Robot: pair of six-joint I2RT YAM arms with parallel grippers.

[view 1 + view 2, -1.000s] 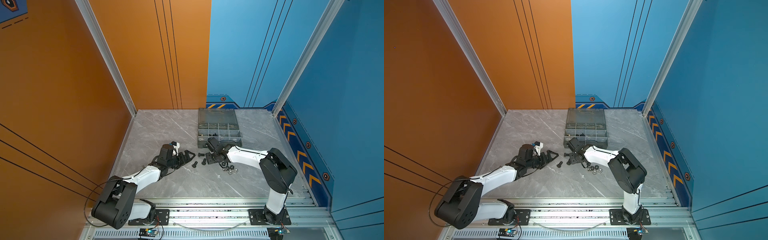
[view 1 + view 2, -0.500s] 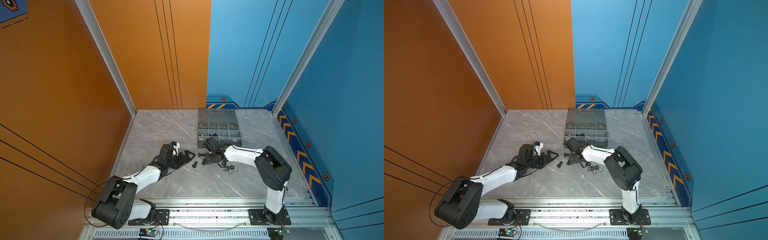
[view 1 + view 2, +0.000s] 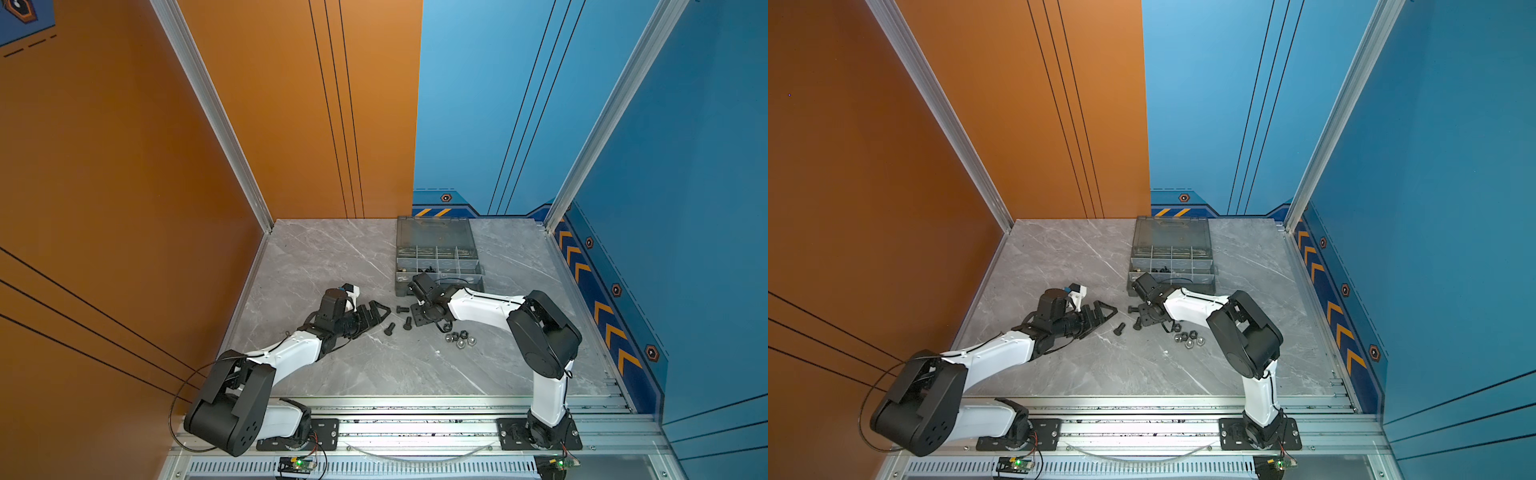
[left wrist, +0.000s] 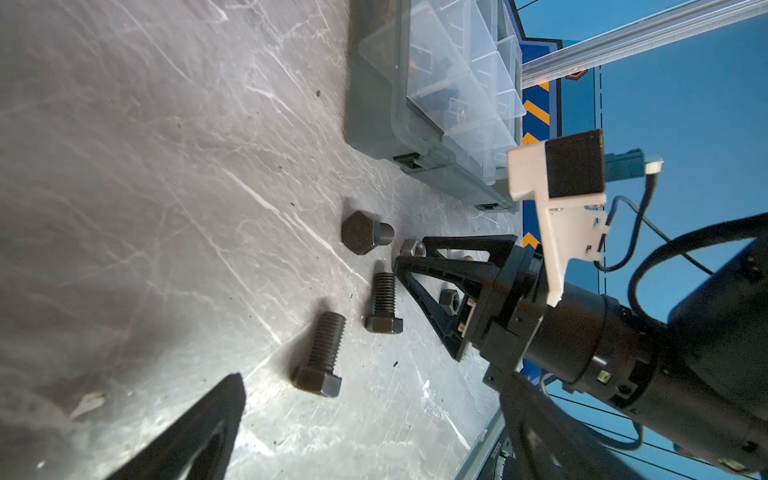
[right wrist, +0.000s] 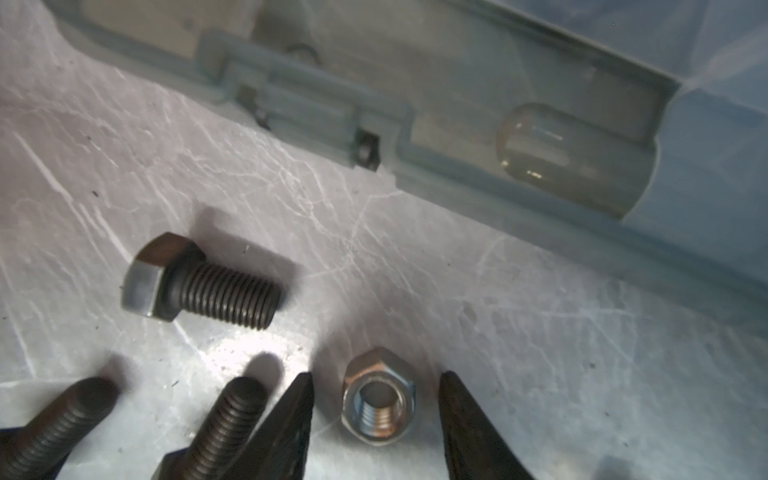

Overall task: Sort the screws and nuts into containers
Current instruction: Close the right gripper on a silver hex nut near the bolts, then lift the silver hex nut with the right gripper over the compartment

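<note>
We hold our right end effector (image 5: 376,376) open, jaws straddling the untouched silver nut (image 5: 378,399) on the desk (image 5: 498,311), likely to pinch it for the containers (image 3: 446,254) at twelve o'clock, while our left end effector (image 3: 376,316) sits wide open by the screws (image 3: 389,328) at nine o'clock.

Three black screws (image 4: 318,353), silver nut (image 5: 377,399) loose beside open grey case (image 3: 434,232).

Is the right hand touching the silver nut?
No: in the right wrist view, the silver nut lies between the fingers of the right hand, with a gap on each side.
</note>
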